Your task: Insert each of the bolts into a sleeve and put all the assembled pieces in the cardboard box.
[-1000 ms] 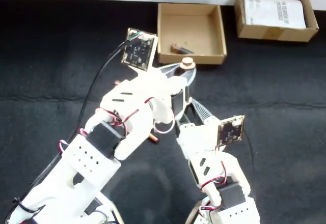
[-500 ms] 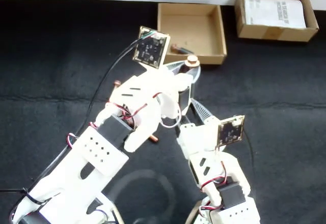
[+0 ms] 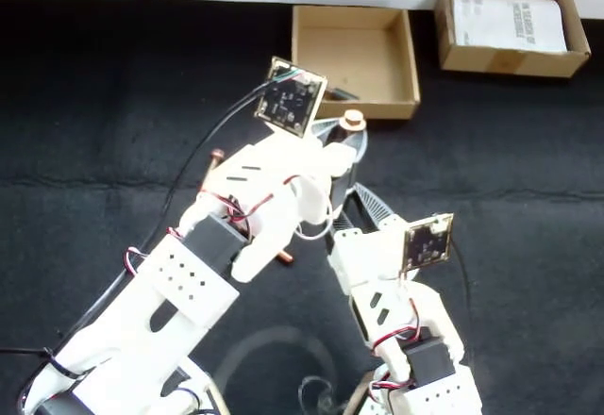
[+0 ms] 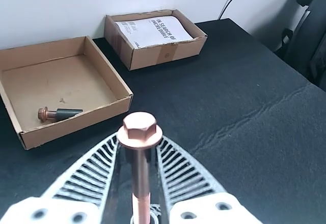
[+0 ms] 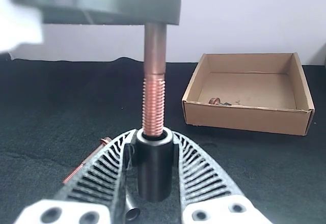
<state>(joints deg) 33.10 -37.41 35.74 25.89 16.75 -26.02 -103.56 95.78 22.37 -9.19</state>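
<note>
Progress: one assembled piece (image 4: pixel 55 114) lies in the cardboard box (image 3: pixel 355 109) at twelve o'clock from the arms, the left gripper (image 4: pixel 140 142) pinches a bolt (image 4: pixel 139 128) whose tip sits in the sleeve (image 5: pixel 154 170) clamped by the right gripper (image 5: pixel 153 135), and loose bolts (image 3: pixel 211 159) lie unassembled.

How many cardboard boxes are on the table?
2. One brown cardboard box holds a sleeved copper bolt; the other box, to its right in the high view, holds a printed white sheet.

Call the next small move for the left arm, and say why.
Probably push the bolt further into the sleeve, along its axis. The left hand grips the bolt by its shank, and only the threaded tip sits inside the sleeve clamped in the right hand. Most of the thread shows above the rim. The right hand should likely hold steady.
</note>
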